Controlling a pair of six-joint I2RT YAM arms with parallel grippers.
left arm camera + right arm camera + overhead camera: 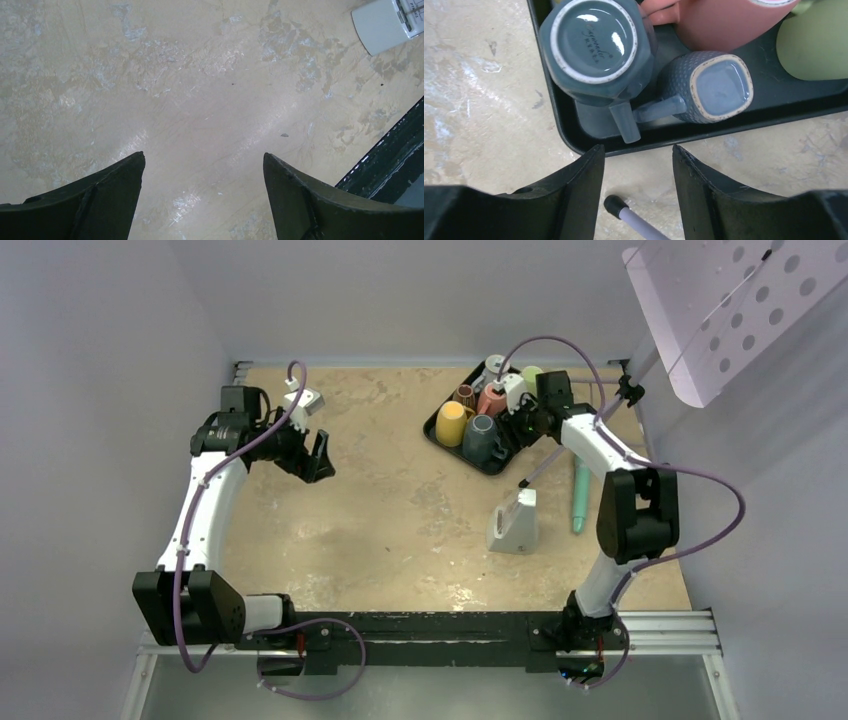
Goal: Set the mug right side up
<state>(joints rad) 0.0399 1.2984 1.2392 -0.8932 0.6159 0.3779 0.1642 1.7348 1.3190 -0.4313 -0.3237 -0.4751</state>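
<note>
Your right gripper (636,150) hangs over the near corner of the black tray (754,122), jaws partly apart with nothing between them. Just beyond, the grey-blue mug (596,47) stands base up, its handle seeming to touch that of a dimpled blue mug (719,85), also inverted; the pink mug (724,20) and the green mug (814,45) are cut off by the frame — overhead, the wrist hides that corner. Your left gripper (204,157) is spread wide, holding nothing, over mottled tan tabletop (200,75); pale lavender walls (400,290) close in.
</note>
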